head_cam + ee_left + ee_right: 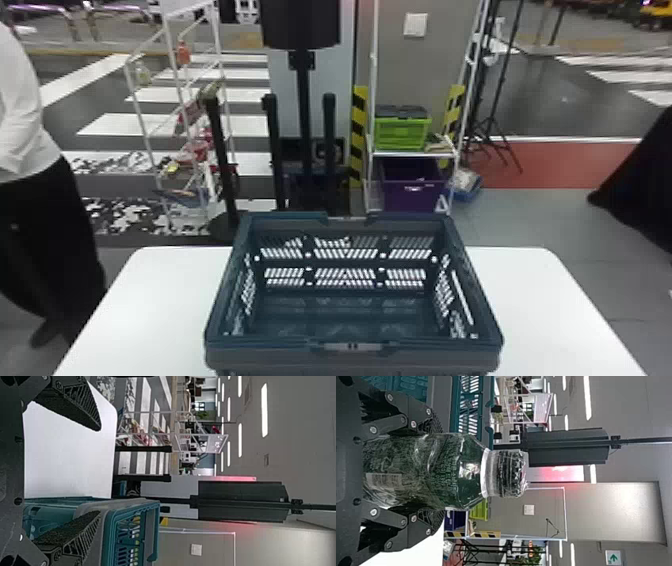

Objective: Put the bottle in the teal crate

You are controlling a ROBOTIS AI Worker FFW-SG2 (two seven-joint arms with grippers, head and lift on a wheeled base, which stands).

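At the right wrist: right gripper (434,472), its fingers closed on the sides of the clear bottle (449,471).
Bottle: held upright, capped, outside the teal crate (265,357), whose wall shows just past the fingers.
At the left wrist: left gripper (99,471), fingers wide with nothing between them.
Teal crate: on the white counter (150,300), open at the top.
Done: the grasp, which looks settled.
Left to do: carry the bottle over the rim, lower it inside, let go, back out; roughly half the task, I judge.
Farther off: a lime-green crate (402,134) on a shelf rack.
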